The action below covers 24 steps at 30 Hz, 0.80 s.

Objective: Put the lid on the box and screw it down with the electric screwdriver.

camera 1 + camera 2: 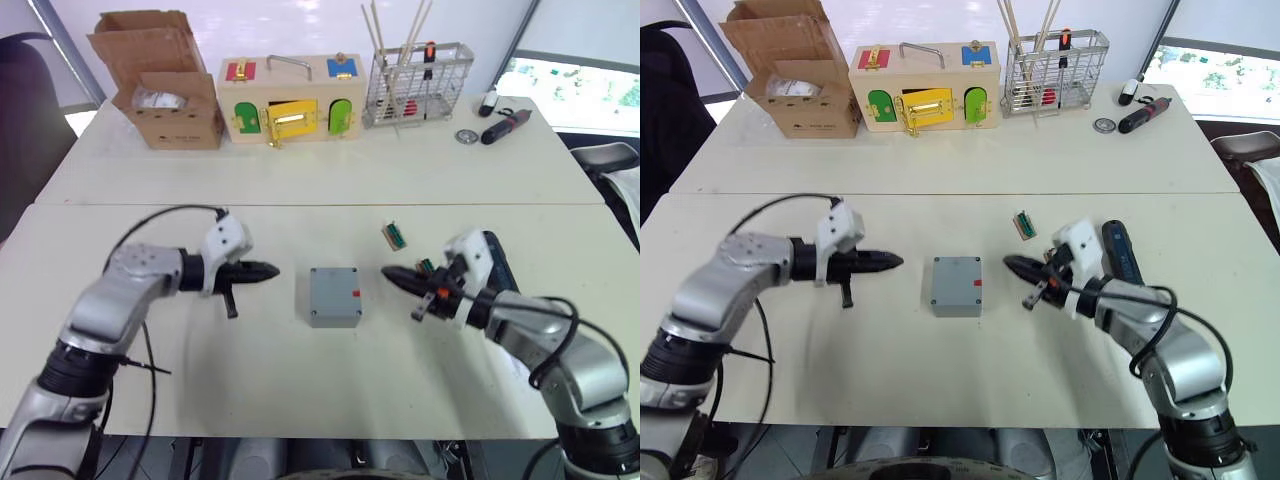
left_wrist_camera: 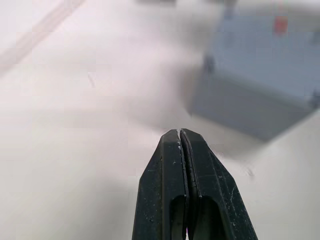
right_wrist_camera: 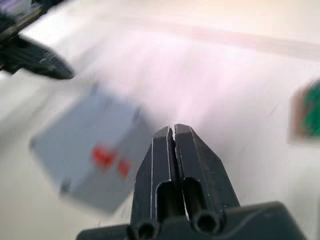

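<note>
The small grey box (image 1: 335,296) with a red mark on its side stands mid-table between my two grippers. Its top is a flat grey plate with corner holes, which looks like the lid (image 1: 957,280) lying on it. To the box's left my left gripper (image 1: 272,269) points at it, shut and empty. My right gripper (image 1: 388,273) points at it from the right, also shut and empty. Both stay a short gap away from it. The black and dark-blue electric screwdriver (image 1: 1120,252) lies on the table just behind my right wrist. The left wrist view has the box (image 2: 260,85) ahead of the shut fingertips.
A small green part (image 1: 394,236) lies behind my right gripper. Along the far table stand a cardboard box (image 1: 160,80), a wooden latch box (image 1: 290,100) and a wire basket (image 1: 418,85) holding tools. A maroon tool (image 1: 505,127) and a round disc (image 1: 466,136) lie at the far right.
</note>
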Tool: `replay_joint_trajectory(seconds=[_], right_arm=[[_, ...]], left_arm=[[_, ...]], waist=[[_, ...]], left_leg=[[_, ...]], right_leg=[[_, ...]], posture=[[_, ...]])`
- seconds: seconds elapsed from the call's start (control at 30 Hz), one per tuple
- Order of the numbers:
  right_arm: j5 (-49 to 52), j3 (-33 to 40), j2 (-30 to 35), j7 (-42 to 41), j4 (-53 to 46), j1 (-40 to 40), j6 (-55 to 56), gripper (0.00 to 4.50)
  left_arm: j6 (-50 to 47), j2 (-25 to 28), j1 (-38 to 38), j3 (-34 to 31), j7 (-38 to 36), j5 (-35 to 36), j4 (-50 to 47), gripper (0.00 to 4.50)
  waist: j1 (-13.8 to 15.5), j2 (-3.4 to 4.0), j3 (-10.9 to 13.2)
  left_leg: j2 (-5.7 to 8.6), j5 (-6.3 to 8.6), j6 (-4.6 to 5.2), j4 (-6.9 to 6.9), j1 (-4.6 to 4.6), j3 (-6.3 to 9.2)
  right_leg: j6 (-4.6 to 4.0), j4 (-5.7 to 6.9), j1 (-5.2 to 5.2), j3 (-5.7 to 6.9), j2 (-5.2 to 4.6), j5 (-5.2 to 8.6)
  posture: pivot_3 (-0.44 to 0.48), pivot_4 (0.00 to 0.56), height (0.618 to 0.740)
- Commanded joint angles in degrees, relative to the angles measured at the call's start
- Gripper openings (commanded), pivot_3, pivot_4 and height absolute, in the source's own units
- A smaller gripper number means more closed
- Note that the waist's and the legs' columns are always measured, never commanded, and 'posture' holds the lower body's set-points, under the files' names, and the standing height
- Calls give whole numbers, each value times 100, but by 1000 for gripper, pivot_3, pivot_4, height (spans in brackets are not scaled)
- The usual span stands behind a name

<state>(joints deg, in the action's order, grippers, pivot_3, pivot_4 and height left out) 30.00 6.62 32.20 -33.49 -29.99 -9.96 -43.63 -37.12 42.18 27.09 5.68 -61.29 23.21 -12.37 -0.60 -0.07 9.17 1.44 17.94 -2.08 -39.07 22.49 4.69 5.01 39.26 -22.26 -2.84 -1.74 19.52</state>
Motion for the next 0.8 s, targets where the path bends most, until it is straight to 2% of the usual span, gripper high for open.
replay_joint_trajectory(seconds=[0.03,0.07,0.17,0.3,0.43,0.6,0.8], right_arm=[[-430,33,0,392,700,-403,192,32],[-626,-29,7,505,1000,-533,278,32],[-828,-156,-37,551,1571,-832,365,909],[-976,-265,-233,605,2144,-1236,526,3043],[-1052,-404,-469,507,2561,-1532,765,4389],[-1204,-544,-708,440,3135,-1815,1022,4468],[-1485,-617,-872,495,3802,-2090,1448,4468]], left_arm=[[-254,-169,370,-123,150,302,-390,0],[-381,-239,428,-105,331,292,-524,0],[-809,-331,472,-24,888,144,-858,0],[-1350,-357,280,-90,1276,368,-1454,0],[-1728,-488,49,-163,1720,479,-1848,0],[-1657,-588,-143,-73,2057,366,-1900,0],[-1509,-525,-208,-29,2059,344,-1862,0]], waist=[[-5,-1,0],[-13,-1,0],[-36,0,0],[-86,0,0],[-64,0,0],[-13,0,0],[-39,0,0]], left_leg=[[1,0,0,0,0,-1],[2,0,0,-1,1,-2],[1,0,1,3,2,-6],[-3,0,1,6,5,-13],[-4,0,0,7,5,-13],[-1,-1,-1,-2,5,-13],[-1,-5,-8,1,5,-13]], right_leg=[[0,0,0,0,-1,0],[0,-1,-1,-1,0,0],[0,0,-8,-4,3,0],[0,4,-19,-13,9,0],[0,5,-19,-13,9,0],[0,5,-13,-11,4,0],[0,5,-17,-11,6,0]], posture=[[0,150,740],[0,150,740],[0,150,740],[0,150,740],[0,150,740],[0,150,740],[0,150,740]])
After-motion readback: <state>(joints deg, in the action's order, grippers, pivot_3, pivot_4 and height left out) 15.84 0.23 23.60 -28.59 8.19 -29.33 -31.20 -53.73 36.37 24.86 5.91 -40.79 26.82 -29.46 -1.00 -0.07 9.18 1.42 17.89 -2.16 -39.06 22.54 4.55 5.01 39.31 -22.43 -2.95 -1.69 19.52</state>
